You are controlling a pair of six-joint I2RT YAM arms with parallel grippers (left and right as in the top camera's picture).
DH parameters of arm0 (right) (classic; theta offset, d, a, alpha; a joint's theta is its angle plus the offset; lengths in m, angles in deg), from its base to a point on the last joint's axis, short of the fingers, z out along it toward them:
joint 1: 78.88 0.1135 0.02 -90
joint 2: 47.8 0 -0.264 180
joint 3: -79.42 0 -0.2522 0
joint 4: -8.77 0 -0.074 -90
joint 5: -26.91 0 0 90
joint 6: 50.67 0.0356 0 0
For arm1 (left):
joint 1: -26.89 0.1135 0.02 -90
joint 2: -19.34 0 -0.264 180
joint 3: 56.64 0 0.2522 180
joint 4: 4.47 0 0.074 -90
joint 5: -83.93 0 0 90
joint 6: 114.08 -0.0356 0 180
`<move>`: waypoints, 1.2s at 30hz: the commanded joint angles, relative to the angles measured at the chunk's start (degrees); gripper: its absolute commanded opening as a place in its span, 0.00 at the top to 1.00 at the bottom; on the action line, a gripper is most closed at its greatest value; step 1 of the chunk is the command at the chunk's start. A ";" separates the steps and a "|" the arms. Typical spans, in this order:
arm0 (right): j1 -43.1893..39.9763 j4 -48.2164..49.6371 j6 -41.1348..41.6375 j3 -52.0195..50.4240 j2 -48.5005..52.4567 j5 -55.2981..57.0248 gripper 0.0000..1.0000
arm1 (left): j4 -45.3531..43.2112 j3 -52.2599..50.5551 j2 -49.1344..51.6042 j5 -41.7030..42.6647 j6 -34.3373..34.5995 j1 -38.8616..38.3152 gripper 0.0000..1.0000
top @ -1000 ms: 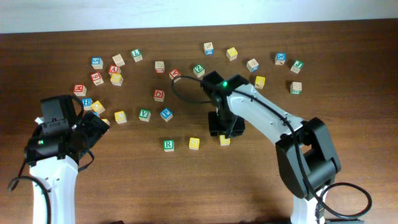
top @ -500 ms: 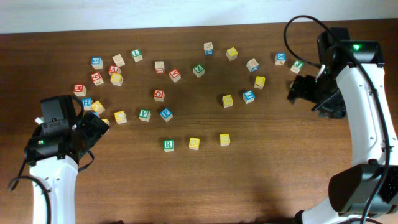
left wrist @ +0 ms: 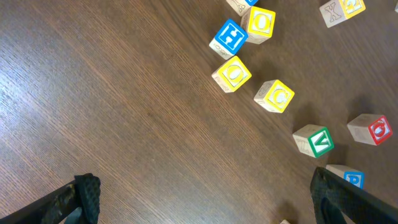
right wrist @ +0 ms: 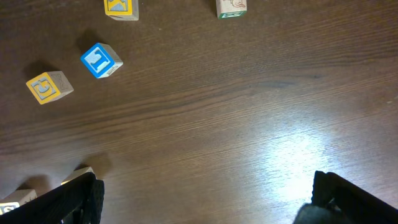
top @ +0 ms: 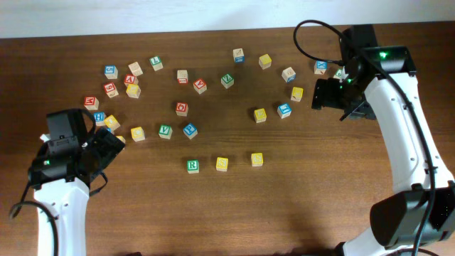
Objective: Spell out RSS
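Letter blocks for the word lie in a row at lower centre of the overhead view: the green R block (top: 193,166), the middle yellow block (top: 222,163) and the last yellow block (top: 257,159), whose letters are too small to read. The right gripper (top: 327,94) hovers at upper right, spread wide and empty, as is the left gripper (top: 106,146). Probably only alignment remains: the last yellow block sits slightly high, so any nudge should be gentle.
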 commanded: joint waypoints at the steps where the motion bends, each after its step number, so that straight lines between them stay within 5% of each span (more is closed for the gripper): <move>1: -0.11 0.00 -0.35 0.28 0.28 1.27 0.02 | -1.33 0.48 -0.55 0.68 -0.24 0.24 0.01; 3: -0.11 0.00 -0.35 0.28 0.28 1.27 0.02 | -1.29 0.48 -0.55 2.67 -0.22 0.24 0.01; 4: -0.11 0.00 -0.37 0.28 0.31 1.27 0.01 | -0.92 0.48 -0.55 10.95 -0.26 0.24 0.01; 7: -0.11 0.02 -0.35 0.28 0.31 1.27 0.02 | -0.90 0.48 0.39 41.70 -17.16 -4.33 0.08; 12: -0.11 0.00 -0.35 0.28 0.31 1.27 0.02 | -4.50 0.48 4.92 22.12 -18.56 -33.66 0.01; 15: -0.11 0.00 -0.37 0.28 0.31 1.27 0.02 | -9.51 0.48 10.95 7.91 -17.00 -42.71 0.01; 17: -0.11 0.00 -0.37 0.28 0.31 1.27 0.02 | -11.69 0.48 16.48 7.87 -14.58 -46.29 0.08; 25: -0.11 0.02 -0.35 0.28 0.28 1.27 0.02 | -19.56 0.48 30.14 4.37 -10.49 -49.40 0.41; 36: -0.11 0.00 -0.37 0.28 0.31 1.27 0.02 | -22.97 0.48 35.15 3.17 -10.25 -51.30 0.51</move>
